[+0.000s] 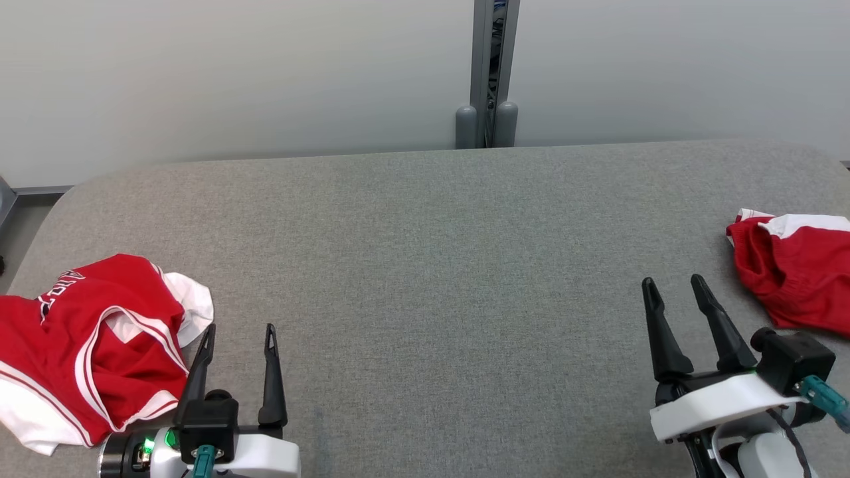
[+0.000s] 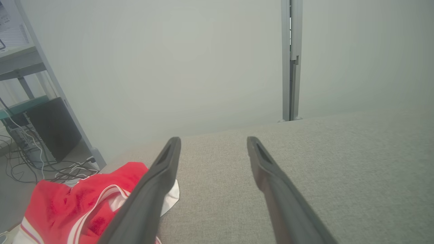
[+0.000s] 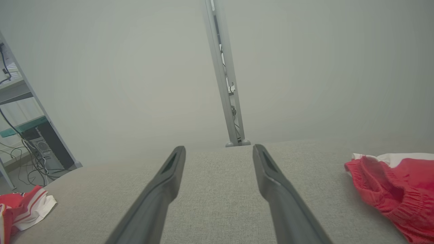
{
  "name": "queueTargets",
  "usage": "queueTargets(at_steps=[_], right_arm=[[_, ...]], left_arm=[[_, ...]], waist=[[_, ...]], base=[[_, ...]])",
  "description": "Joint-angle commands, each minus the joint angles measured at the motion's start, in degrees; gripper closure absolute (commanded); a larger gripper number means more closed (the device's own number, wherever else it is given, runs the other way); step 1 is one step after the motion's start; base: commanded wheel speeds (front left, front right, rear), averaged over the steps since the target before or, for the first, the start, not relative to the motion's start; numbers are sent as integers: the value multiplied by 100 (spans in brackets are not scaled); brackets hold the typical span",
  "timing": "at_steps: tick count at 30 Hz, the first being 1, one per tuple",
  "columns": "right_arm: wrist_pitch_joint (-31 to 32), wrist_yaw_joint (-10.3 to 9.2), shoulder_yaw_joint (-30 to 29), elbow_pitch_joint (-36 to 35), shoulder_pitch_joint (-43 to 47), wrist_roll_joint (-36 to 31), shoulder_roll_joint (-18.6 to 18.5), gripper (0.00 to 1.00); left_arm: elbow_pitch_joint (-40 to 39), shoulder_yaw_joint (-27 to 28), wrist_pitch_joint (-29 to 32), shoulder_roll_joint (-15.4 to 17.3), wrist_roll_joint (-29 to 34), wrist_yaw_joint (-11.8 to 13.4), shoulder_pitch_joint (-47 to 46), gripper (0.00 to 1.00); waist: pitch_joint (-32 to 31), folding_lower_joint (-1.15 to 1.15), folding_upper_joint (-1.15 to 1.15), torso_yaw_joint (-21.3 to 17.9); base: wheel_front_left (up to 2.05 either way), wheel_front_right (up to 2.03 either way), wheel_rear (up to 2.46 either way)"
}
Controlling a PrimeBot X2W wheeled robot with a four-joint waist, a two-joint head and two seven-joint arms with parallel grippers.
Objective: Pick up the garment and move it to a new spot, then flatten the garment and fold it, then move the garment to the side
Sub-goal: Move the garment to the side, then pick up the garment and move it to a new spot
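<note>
A crumpled red garment with white trim (image 1: 93, 348) lies at the table's left edge, also seen in the left wrist view (image 2: 78, 203) and far left in the right wrist view (image 3: 23, 206). A second red and white garment (image 1: 793, 269) with an elastic waistband sits bunched at the right edge, shown in the right wrist view (image 3: 396, 189). My left gripper (image 1: 240, 328) stands open just right of the left garment, empty (image 2: 212, 139). My right gripper (image 1: 674, 282) is open and empty (image 3: 218, 147), a little left of the right garment.
The grey fabric table (image 1: 425, 265) stretches between the two garments. Behind it stand pale partition panels with a grey post (image 1: 488, 73). Past the table's left end are a shelf frame, a dark computer case (image 2: 51, 128) and floor cables.
</note>
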Motion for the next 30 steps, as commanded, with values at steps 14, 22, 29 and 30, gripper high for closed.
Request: queueTargets(at_steps=[14, 22, 29, 30], right_arm=[[-29, 1, -559, -371, 633, -1125, 424, 0], [-29, 1, -726, -393, 677, -1272, 485, 0], [-29, 1, -686, -338, 668, -1174, 487, 0], [-30, 1, -686, -328, 670, -1167, 488, 0]], left_arm=[[-112, 319, -25, -133, -527, -396, 209, 0], [-261, 380, -25, -131, -708, -399, 232, 0], [-240, 366, -25, -132, -687, -415, 241, 0], [-233, 362, -25, -132, -680, -421, 238, 0]], waist=[[-3, 0, 0, 50], [-4, 0, 0, 36], [10, 0, 0, 23], [9, 0, 0, 25]], base=[[0, 0, 0], [0, 0, 0], [0, 0, 0], [0, 0, 0]])
